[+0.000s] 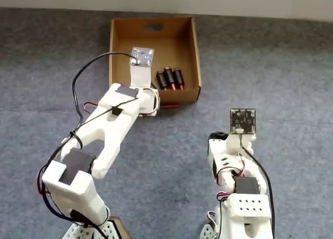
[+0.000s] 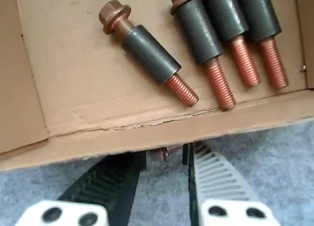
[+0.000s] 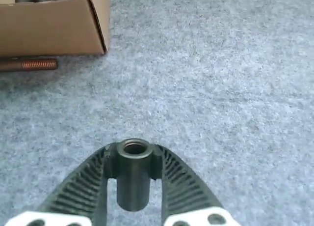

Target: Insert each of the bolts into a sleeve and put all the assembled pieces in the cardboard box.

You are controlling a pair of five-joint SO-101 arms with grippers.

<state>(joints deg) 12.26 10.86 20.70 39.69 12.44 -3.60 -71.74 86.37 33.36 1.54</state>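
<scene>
The cardboard box (image 1: 195, 52) stands at the back of the grey carpet and holds several copper bolts in dark sleeves (image 1: 170, 78) (image 2: 149, 51). My left gripper (image 1: 152, 101) (image 2: 164, 155) is at the box's front wall, outside it. It is open, and the head of a loose bolt (image 2: 159, 154) shows between its fingertips. That bolt (image 1: 169, 107) (image 3: 29, 65) lies on the carpet along the box's front wall. My right gripper (image 1: 219, 137) (image 3: 133, 157) is farther forward and to the right, shut on an upright dark sleeve (image 3: 133, 182) whose bore faces the camera.
Open carpet (image 1: 270, 78) lies to the right of the box and between the two arms. The left arm's cable (image 1: 86, 72) loops beside the box's left wall. The box's front wall (image 2: 147, 135) stands just beyond the left fingers.
</scene>
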